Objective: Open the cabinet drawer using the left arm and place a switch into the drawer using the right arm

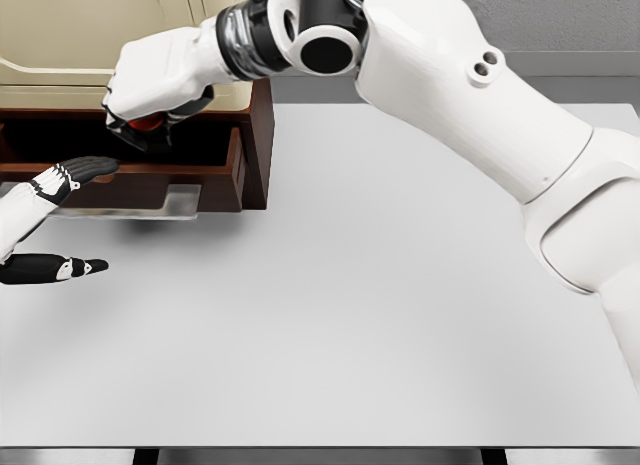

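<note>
The right robot hand (150, 90) curls around the reddish switch (150, 125) above the open drawer (215, 160) at the desk's (350, 315) far left. Lower it well inside before releasing. The left robot hand (60, 225), fingers spread and empty, should stay clear.

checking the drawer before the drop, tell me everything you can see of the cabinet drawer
The cabinet drawer is dark reddish-brown, wood-like, pulled out of the cabinet at the table's far left. Its front panel faces the camera, with a flat, shiny metallic handle below it. The interior is dark and shadowed. The right robot hand hovers over the opening, gripping a red and black switch. The left robot hand has open fingers at the front, near the handle; contact is unclear.
</note>
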